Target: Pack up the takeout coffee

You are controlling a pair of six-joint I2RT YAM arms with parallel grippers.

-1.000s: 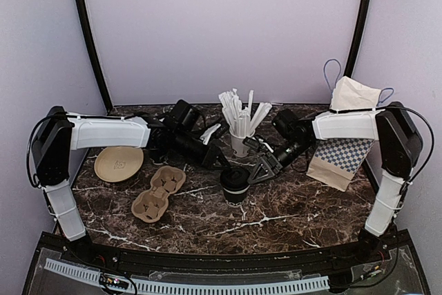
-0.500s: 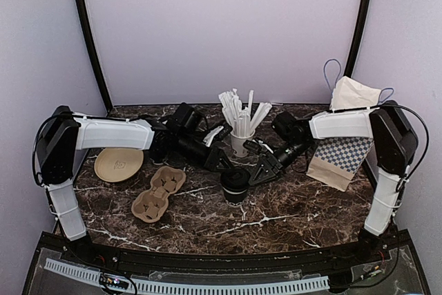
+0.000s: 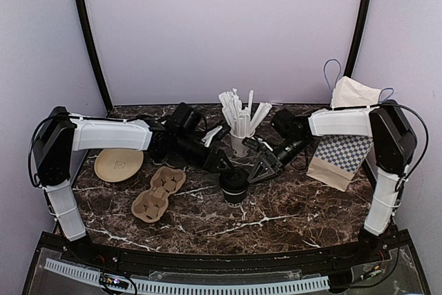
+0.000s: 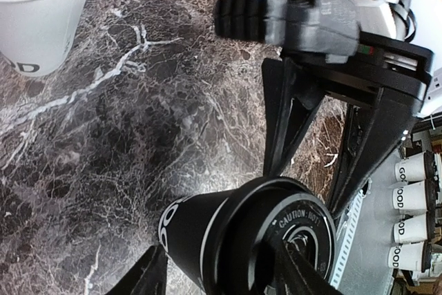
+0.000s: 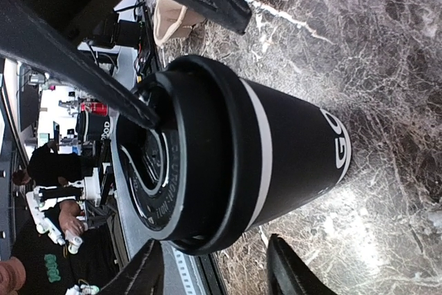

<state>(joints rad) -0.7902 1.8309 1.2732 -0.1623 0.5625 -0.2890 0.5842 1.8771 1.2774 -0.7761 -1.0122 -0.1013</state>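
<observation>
The takeout coffee (image 3: 234,186), a black paper cup with a black lid, stands upright on the marble between the two arms. My left gripper (image 3: 224,165) reaches it from the left and is open. In the left wrist view one of its fingers (image 4: 304,278) lies over the lid of the coffee (image 4: 228,236) and the other stands off the cup wall. My right gripper (image 3: 254,172) comes from the right, also open. In the right wrist view its fingertips (image 5: 276,267) stand either side of the coffee's (image 5: 235,157) lidded top without touching it.
A white cup of straws (image 3: 239,144) stands just behind the coffee. A cardboard cup carrier (image 3: 158,192) and a tan paper disc (image 3: 118,164) lie to the left. A checkered paper bag (image 3: 342,155) stands at the right.
Both grippers' jaws stand wider than before, and the right one closed a little and then reopened. The coffee has stayed in place and the arms have barely shifted.
</observation>
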